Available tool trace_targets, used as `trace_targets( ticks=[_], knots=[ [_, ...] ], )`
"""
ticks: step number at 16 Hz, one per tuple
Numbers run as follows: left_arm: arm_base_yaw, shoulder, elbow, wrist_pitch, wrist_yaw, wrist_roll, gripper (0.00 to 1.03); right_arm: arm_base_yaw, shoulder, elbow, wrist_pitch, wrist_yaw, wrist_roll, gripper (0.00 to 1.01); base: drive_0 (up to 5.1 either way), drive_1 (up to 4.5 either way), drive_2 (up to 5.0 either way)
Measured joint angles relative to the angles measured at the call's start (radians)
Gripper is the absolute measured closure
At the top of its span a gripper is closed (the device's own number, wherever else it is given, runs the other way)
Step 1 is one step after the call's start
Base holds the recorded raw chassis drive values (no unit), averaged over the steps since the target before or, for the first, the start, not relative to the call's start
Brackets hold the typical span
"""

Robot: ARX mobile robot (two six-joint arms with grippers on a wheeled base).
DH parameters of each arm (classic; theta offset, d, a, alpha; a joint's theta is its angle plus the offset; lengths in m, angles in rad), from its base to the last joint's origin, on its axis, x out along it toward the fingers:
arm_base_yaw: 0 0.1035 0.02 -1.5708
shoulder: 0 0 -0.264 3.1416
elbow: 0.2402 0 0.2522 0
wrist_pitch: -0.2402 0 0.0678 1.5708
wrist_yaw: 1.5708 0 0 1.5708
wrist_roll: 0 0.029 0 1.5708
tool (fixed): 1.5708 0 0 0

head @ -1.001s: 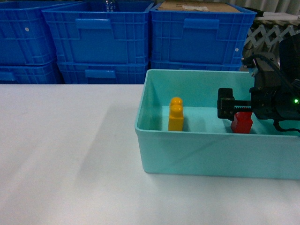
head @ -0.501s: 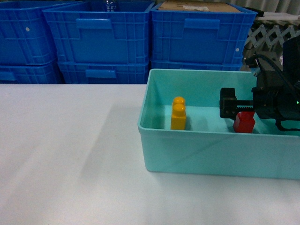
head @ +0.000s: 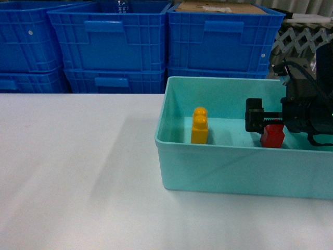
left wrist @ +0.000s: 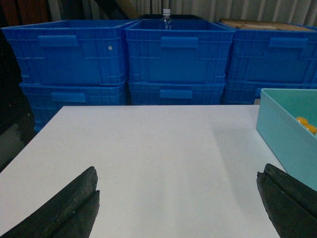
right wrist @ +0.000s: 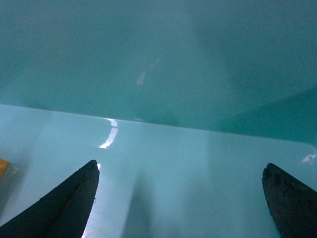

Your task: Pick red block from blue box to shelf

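Head view: small red plastic single-stud brick (head: pixel 272 136) sits on the floor of the low turquoise plastic bin (head: pixel 218 165), right of the taller yellow two-stud brick (head: pixel 199 125). Right gripper (right wrist: pixel 181 198) is down inside the bin w/ jaws spread wide, nothing betw. them; the brick prob. lies just below, out of the wrist cam's view. Left gripper (left wrist: pixel 181 198) hangs open over the white tabletop (left wrist: pixel 148 148), holding nothing, clear of the work.

A white table (head: pixel 67 172) fills the lower part of the head view. Behind it, across the top of the frame, dark blue ribbed crates (head: pixel 112 44) stand stacked in two rows. A clear bottle (left wrist: pixel 167 20) pokes up from the middle crate. Pale curtains (left wrist: pixel 223 9) hang at the upper right.
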Motion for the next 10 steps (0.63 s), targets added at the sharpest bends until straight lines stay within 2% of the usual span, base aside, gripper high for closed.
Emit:
trace_targets(
  ticks=[4, 5, 10],
  knots=[
    [0.0, 0.0, 0.0, 0.0, 0.0, 0.0, 0.05, 0.004, 0.005, 0.0, 0.002, 0.0, -0.001, 0.06, 0.0, 0.0, 0.0],
    [0.0, 0.0, 0.0, 0.0, 0.0, 0.0, 0.05, 0.006, 0.007, 0.0, 0.007, 0.001, -0.003, 0.12, 0.0, 0.0, 0.0],
    [0.0, 0.0, 0.0, 0.0, 0.0, 0.0, 0.05, 0.011, 0.019, 0.0, 0.01, 0.0, -0.007, 0.65, 0.0, 0.0, 0.0]
  ],
)
